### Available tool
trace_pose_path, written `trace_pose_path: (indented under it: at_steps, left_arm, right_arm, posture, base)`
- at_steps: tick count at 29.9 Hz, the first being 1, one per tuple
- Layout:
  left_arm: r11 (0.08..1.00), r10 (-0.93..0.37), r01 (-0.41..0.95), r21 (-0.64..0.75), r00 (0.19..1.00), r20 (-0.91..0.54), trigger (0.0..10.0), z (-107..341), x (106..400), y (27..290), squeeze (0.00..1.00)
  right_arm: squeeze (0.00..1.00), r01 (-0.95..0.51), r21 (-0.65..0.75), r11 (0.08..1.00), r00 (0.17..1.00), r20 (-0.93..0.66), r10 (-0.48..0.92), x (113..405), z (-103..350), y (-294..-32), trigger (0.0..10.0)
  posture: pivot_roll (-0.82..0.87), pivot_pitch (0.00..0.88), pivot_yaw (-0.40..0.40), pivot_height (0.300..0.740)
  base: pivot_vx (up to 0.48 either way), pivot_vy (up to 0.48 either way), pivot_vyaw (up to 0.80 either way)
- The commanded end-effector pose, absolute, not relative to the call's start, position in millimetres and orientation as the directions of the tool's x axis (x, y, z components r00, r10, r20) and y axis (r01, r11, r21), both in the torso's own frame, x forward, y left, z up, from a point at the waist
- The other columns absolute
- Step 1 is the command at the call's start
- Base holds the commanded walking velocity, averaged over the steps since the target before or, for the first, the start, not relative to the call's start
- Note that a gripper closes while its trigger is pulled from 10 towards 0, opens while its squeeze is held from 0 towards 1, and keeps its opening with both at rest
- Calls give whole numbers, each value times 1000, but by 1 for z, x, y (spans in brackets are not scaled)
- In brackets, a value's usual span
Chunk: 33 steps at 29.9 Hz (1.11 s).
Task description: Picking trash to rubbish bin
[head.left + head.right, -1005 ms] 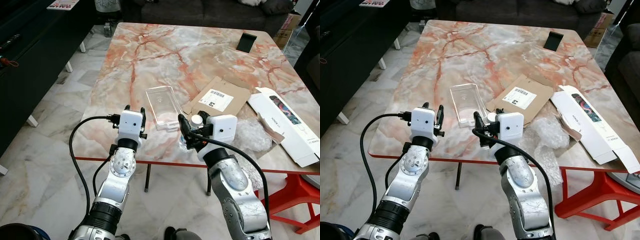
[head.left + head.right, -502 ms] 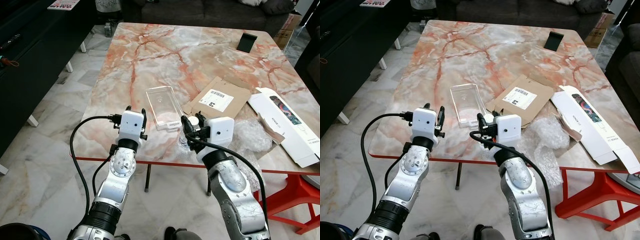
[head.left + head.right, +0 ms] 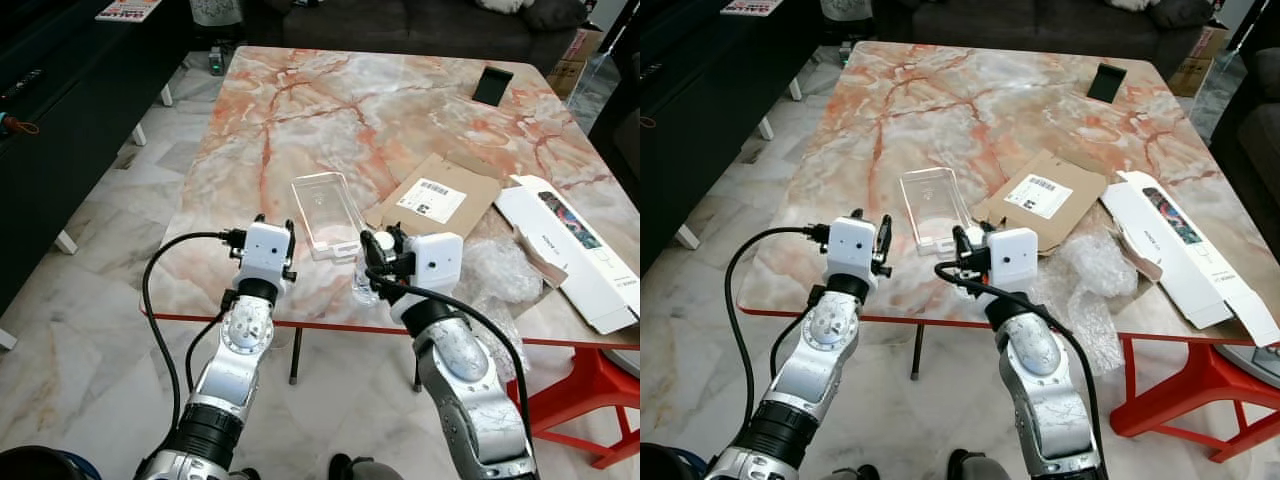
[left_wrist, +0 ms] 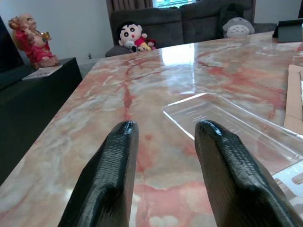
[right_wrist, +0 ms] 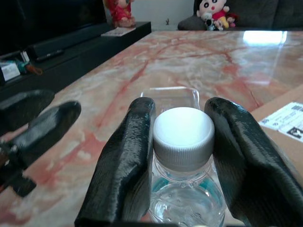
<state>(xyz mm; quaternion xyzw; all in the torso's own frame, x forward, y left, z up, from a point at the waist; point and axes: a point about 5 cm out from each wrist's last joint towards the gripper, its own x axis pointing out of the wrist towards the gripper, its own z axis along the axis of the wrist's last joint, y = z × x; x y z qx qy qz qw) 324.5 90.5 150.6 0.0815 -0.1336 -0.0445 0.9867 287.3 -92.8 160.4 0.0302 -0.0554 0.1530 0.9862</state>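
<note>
Both my arms reach forward, elbows bent, wrists level at the near edge of the surface (image 3: 300,110). My right pincer (image 5: 182,137) sits beside and inboard of the left one, its two black fingers (image 5: 128,156) pressed against the white cap and neck of a clear bottle (image 5: 184,189), one on each side. My left pincer (image 4: 163,161) hovers just above the surface, fingers parted with a clear gap, gripping nothing. A black cable loops from each wrist.

Clear tray (image 3: 325,212) (beside cardboard (image 3: 436,196)) lies flat on the table.
</note>
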Motion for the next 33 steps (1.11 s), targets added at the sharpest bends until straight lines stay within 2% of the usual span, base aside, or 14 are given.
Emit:
trace_pose_path:
  at_steps: [1,9,27,33]
  left_arm:
    - [982,-116,69,174,954,277,10000,155,324,89,0]
    - [983,-110,55,175,941,321,10000,162,319,91,0]
    - [984,-100,44,171,936,338,10000,164,312,92,0]
    - [986,-82,28,166,941,329,10000,161,308,93,0]
  right_arm:
    - [0,-286,62,956,947,171,272,290,169,-97,10000]
    - [0,-250,91,964,942,255,220,301,185,-105,10000]
    - [0,-244,114,963,944,257,209,304,179,-107,10000]
    - [0,-248,109,962,943,253,215,304,179,-108,10000]
  posture:
    - [-185,126,-39,740]
    - [-148,119,-33,740]
    - [-106,121,-49,740]
    - [-112,146,-69,740]
  base:
    - [0,0,0]
    - [-109,0,0]
    - [-282,0,0]
    - [-268,0,0]
